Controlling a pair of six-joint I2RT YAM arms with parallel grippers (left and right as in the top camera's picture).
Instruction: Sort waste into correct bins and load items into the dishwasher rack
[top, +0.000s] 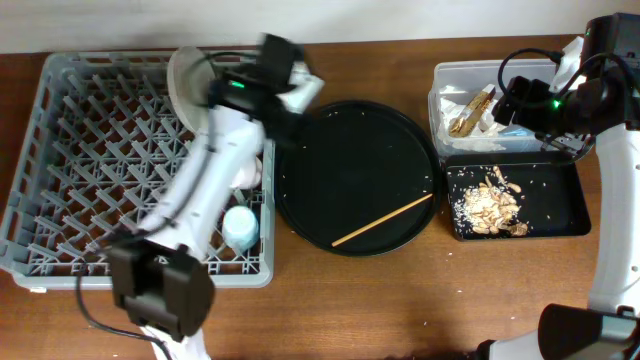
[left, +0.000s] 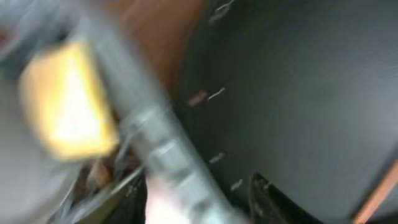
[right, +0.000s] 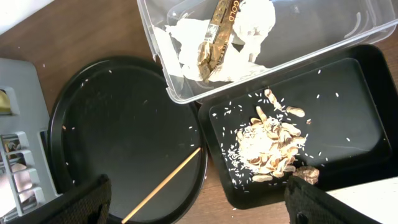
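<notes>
The grey dishwasher rack (top: 90, 150) holds the upright plate (top: 185, 80), a light-blue cup (top: 240, 225) and a pinkish cup (top: 250, 175). My left gripper (top: 288, 95) hovers over the rack's right rim. Its wrist view is blurred: the jaws (left: 208, 205) look apart, beside a yellow bowl (left: 68, 99). One chopstick (top: 383, 220) lies on the round black tray (top: 355, 140). My right gripper (right: 199, 205) is open and empty, above the clear tub (right: 348, 31) and the black tray (right: 360, 124). Napkins (right: 255, 15) and wrapper (right: 217, 31) lie in the tub, food scraps (right: 270, 146) in the tray.
The round black tray sits between the rack and the two bins, with crumbs scattered on it. Bare wooden table (top: 400, 300) runs along the front. The right arm's base (top: 570, 330) stands at the front right, and the left arm's base (top: 160, 290) is at the rack's front edge.
</notes>
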